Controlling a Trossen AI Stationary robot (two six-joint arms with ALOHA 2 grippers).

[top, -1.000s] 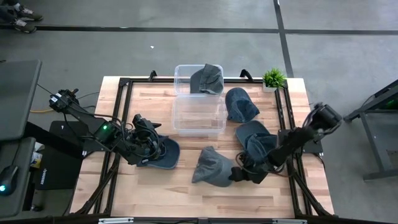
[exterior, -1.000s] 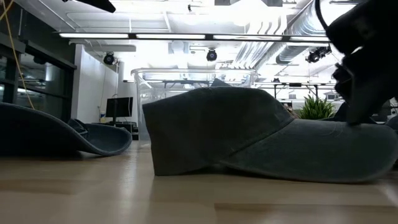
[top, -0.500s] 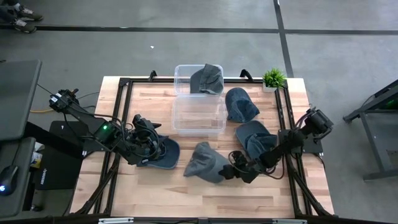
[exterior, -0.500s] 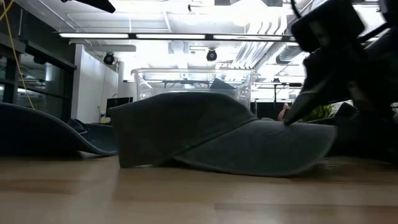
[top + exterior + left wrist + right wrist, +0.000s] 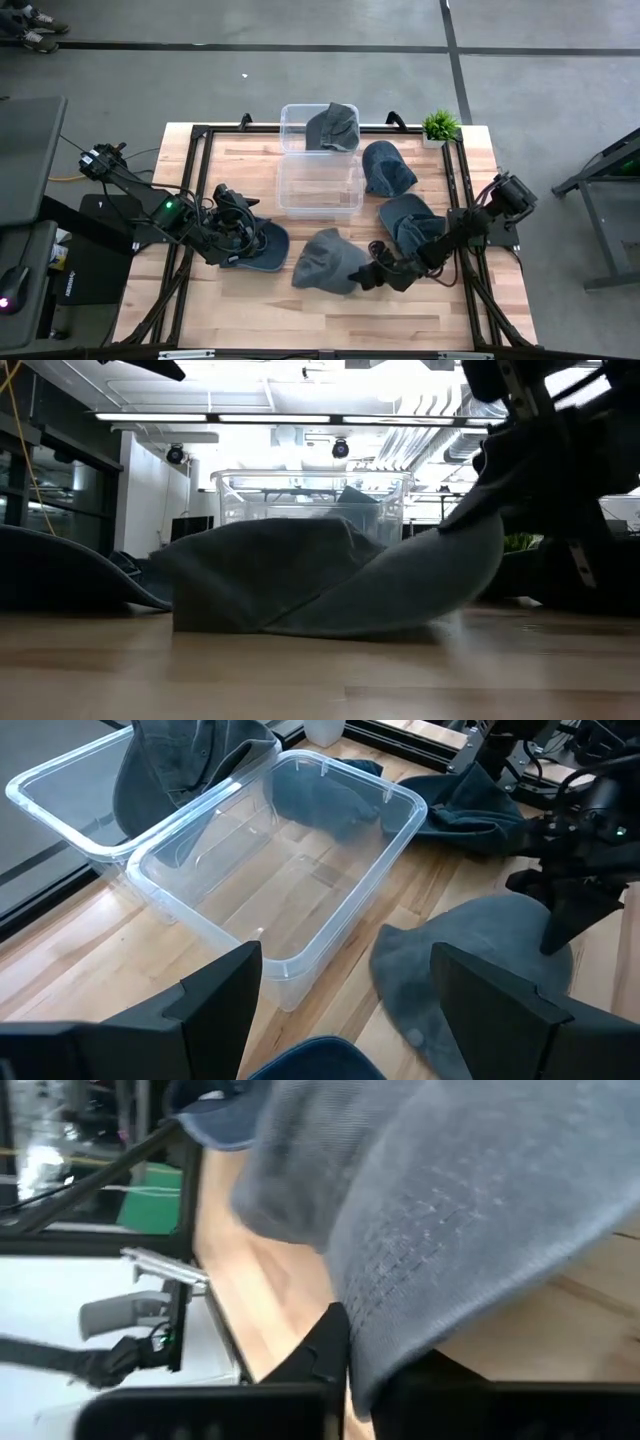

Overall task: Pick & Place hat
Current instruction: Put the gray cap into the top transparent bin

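A grey hat (image 5: 322,272) lies near the table's middle front, its crown (image 5: 270,575) on the wood. My right gripper (image 5: 366,277) is at the hat's right side, shut on its brim. My left gripper (image 5: 350,1020) stands open at the table's left, over a dark blue hat (image 5: 264,247) that rests on the table. The grey hat (image 5: 470,970) and my right gripper (image 5: 560,910) also show in the left wrist view. My right gripper pinches the grey hat's brim (image 5: 400,1330) at its outer edge between its two fingers (image 5: 322,1348). The fingers come from the table's right side, slanting down. The brim end (image 5: 470,555) is raised off the table while the crown stays on the wood.
Two clear bins stand at the back middle: the nearer one (image 5: 320,188) with nothing in it, the farther one (image 5: 300,128) with a hat inside. Two more dark hats (image 5: 387,167) (image 5: 410,222) lie at the right. A small plant (image 5: 440,125) stands at the far right corner.
My right gripper has gone toward the table's left edge, sliding the grey hat that way along the wood. It has taken hold of the brim, whose right end now stands tipped up off the table; the crown stays down.
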